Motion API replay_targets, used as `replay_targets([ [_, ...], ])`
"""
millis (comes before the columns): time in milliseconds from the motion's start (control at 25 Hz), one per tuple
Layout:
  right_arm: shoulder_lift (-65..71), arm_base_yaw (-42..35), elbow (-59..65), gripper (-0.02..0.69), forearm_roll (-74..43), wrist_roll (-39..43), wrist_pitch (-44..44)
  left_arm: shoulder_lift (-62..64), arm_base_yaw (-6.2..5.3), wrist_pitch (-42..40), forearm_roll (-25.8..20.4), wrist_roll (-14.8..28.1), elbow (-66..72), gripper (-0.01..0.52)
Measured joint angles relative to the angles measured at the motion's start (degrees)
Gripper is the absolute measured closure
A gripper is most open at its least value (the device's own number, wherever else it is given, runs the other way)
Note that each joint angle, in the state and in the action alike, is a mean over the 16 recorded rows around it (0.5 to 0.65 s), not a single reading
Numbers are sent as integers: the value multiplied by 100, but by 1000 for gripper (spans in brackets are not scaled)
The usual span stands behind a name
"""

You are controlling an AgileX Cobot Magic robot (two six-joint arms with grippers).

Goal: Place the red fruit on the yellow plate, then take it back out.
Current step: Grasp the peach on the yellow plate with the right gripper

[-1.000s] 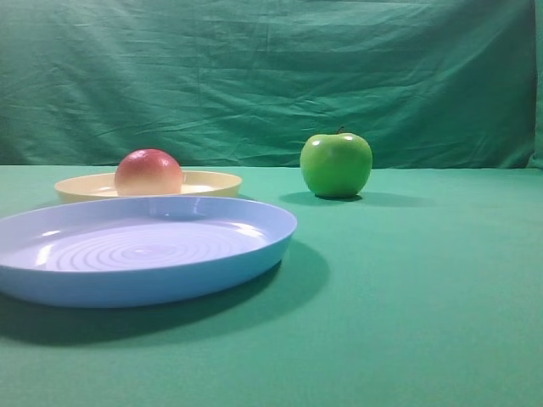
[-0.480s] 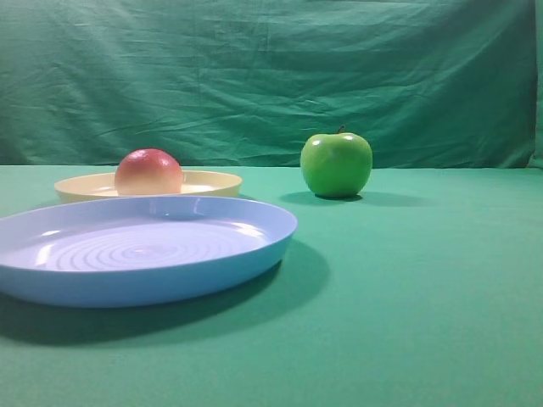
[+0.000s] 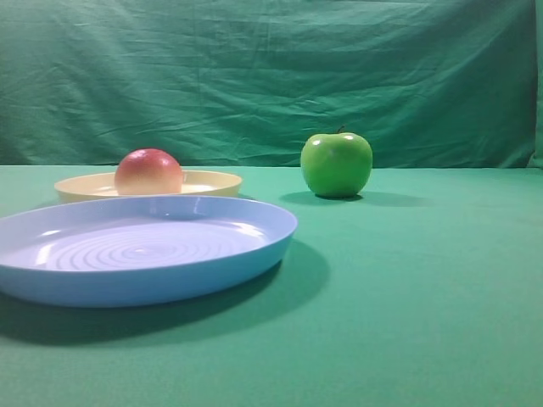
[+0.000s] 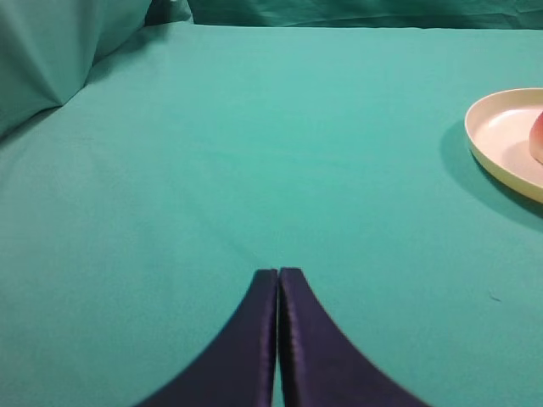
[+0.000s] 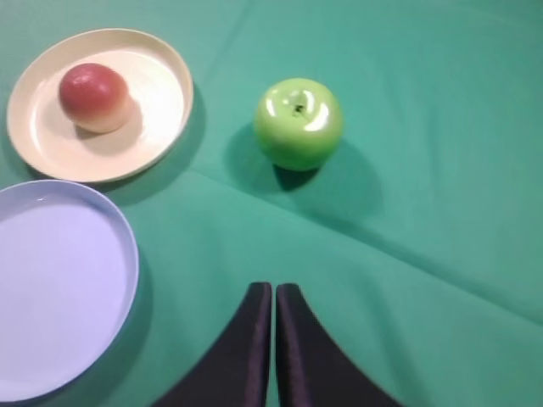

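The red fruit (image 3: 148,172) (image 5: 93,97) rests on the yellow plate (image 3: 212,181) (image 5: 161,102), left of centre in it. A sliver of the fruit (image 4: 538,136) and part of the plate (image 4: 501,140) show at the right edge of the left wrist view. My left gripper (image 4: 278,273) is shut with nothing in it, over bare cloth well to the left of the plate. My right gripper (image 5: 274,288) is shut and empty, hovering above the cloth below the green apple. Neither gripper appears in the exterior high view.
A large light-blue plate (image 3: 254,246) (image 5: 110,254) with concentric rings lies in front of the yellow one. A glossy green apple (image 3: 336,164) (image 5: 299,123) stands right of the yellow plate. A green cloth covers the table and hangs as a backdrop (image 3: 271,76).
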Motion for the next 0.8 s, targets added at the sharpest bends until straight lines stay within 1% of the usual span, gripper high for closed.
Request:
replay_targets([
  [360,2190,622,-1899,662,689,-836,387,0,0,0,0,6,0,514],
  [520,3064,739,-2696,631,1006,-1219,485,0,0,0,0,7,0,514],
  [640,3623,792,-3218,561,1228,-1557,496,0,0,0,0,7,0,514],
  [800,4234,875,-3773,407,1432,-1942,397,0,0,0,0,7,0,514],
])
